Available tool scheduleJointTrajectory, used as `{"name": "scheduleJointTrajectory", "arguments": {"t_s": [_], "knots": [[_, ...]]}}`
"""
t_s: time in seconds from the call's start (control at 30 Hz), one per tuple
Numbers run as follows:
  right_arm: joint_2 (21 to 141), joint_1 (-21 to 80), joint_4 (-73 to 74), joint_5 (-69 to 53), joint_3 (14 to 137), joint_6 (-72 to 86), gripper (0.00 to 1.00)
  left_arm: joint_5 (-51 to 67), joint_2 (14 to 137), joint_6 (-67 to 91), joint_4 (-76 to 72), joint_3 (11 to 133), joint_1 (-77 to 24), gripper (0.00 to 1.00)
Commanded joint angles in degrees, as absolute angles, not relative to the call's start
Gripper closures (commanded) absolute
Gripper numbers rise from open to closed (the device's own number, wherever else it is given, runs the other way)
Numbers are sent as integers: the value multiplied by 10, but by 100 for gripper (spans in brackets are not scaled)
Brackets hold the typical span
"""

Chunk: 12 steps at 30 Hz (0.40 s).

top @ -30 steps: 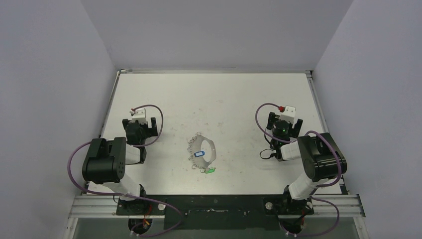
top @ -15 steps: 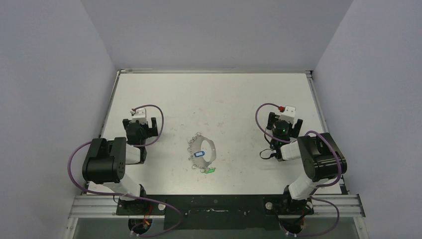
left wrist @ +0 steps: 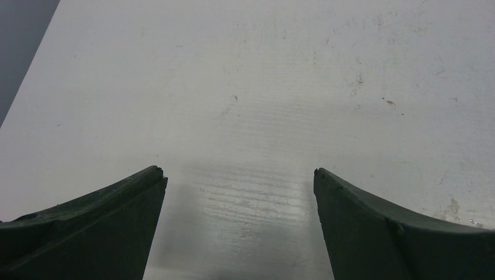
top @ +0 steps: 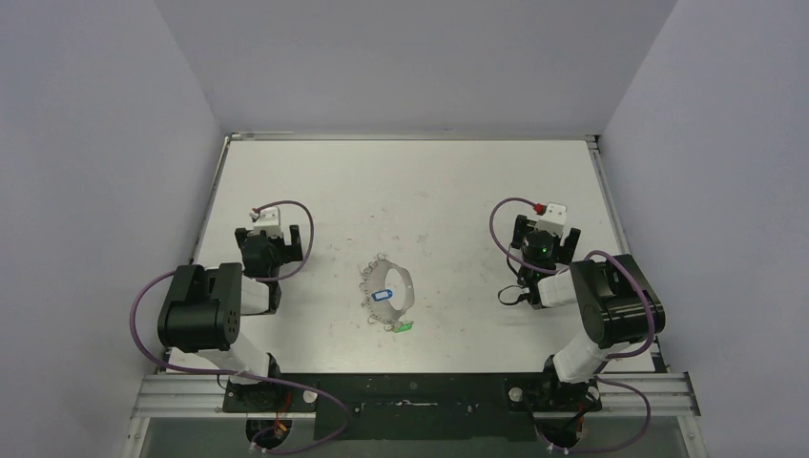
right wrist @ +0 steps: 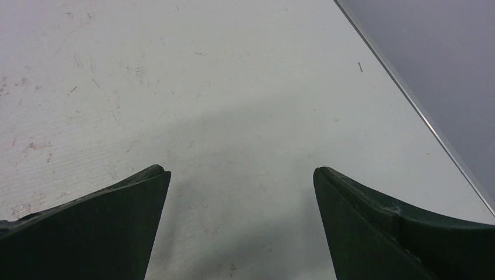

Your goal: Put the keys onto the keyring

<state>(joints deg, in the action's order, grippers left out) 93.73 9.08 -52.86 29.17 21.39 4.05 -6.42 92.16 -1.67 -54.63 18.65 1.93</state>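
**Both hands released and apart from the ring at mid-surface**

The left hand (left wrist: pixel 238 172) hangs with its dark fingers spread wide over bare white surface (top: pixel 429 181), gripping nothing, at about ten o'clock from the large thin pale-grey wire keyring (top: pixel 411 286). The keyring lies flat near the surface's near-centre. The tiny blue-tagged key (top: pixel 383 295) sits inside its outline and the tiny green-tagged key (top: pixel 404 326) at its five o'clock rim; whether either is threaded on is too small to tell. At about two o'clock, well apart, the right hand (right wrist: pixel 241 170) is likewise spread and empty. The likely trouble: broad fingers closing on such small keys may pinch the wire too, or skid the flat ring sideways.
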Motion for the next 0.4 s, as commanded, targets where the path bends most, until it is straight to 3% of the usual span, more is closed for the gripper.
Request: {"name": "scheduleJointTrajectory", "arguments": {"t_s": [0.0, 0.37], "knots": [[930, 93, -544, 300, 217, 43, 0, -66, 922, -10, -568, 197, 19, 3], [930, 93, -544, 300, 217, 43, 0, -63, 922, -10, -567, 197, 19, 3]]}}
